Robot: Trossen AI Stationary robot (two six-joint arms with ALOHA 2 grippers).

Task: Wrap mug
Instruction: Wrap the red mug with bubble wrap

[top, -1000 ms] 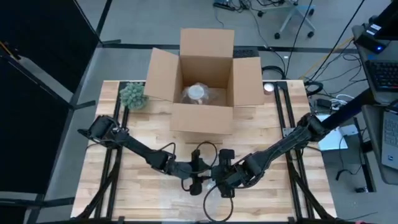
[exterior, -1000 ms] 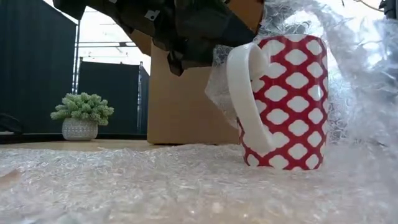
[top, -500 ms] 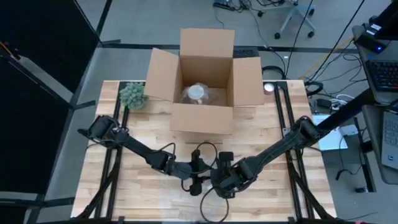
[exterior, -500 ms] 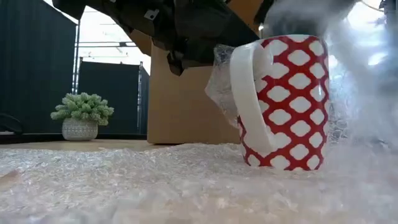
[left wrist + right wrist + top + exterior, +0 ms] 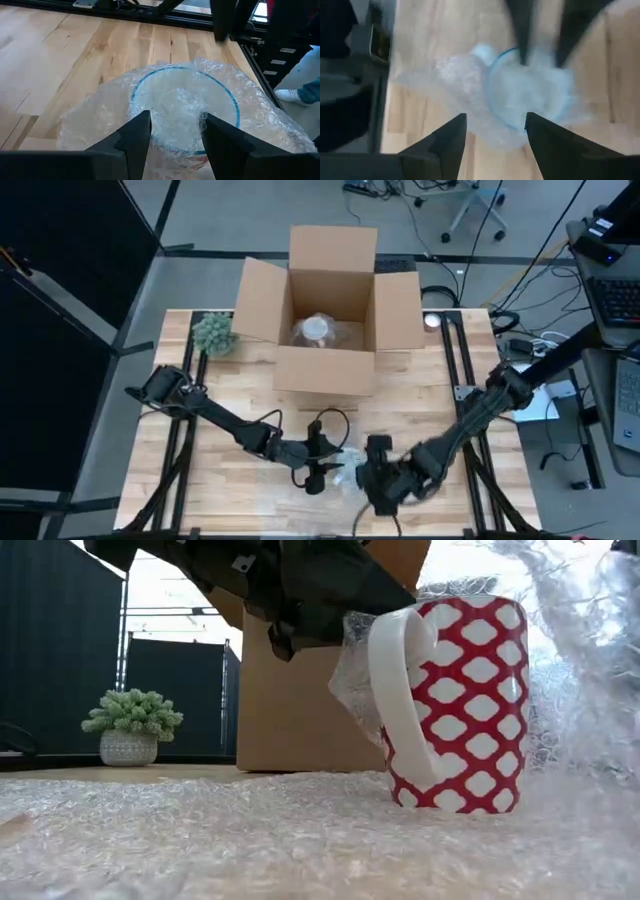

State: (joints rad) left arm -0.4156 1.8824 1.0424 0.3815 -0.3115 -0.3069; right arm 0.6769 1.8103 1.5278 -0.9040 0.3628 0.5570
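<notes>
We see the left gripper (image 5: 322,470) low over the table's near-centre, its fingers (image 5: 134,135) spread apart w/ a clear gap, reaching over the mug (image 5: 452,705) rim; whether they pinch any wrap we can't tell. In the left wrist view the mug's blue-edged mouth (image 5: 184,107) sits just beyond the fingertips, covered by bubble wrap (image 5: 100,117) pressed down into the opening. The right gripper (image 5: 381,488) hangs just beside the mug on the other side, nearer the front edge, fingers (image 5: 447,145) also parted, nothing visibly between them; its view looks down at the wrapped rim (image 5: 530,95), blurred. From the low view the mug stands upright on a sheet of bubble wrap (image 5: 250,830), red w/ white lozenges, white handle (image 5: 400,690) facing the camera side, wrap bunched up behind and on one side. Further out: wooden table (image 5: 230,400), an open cardboard box (image 5: 330,310) at the far-middle w/ a wrapped item (image 5: 318,330) inside, and a small potted plant (image 5: 214,333) near the box's left flap.
</notes>
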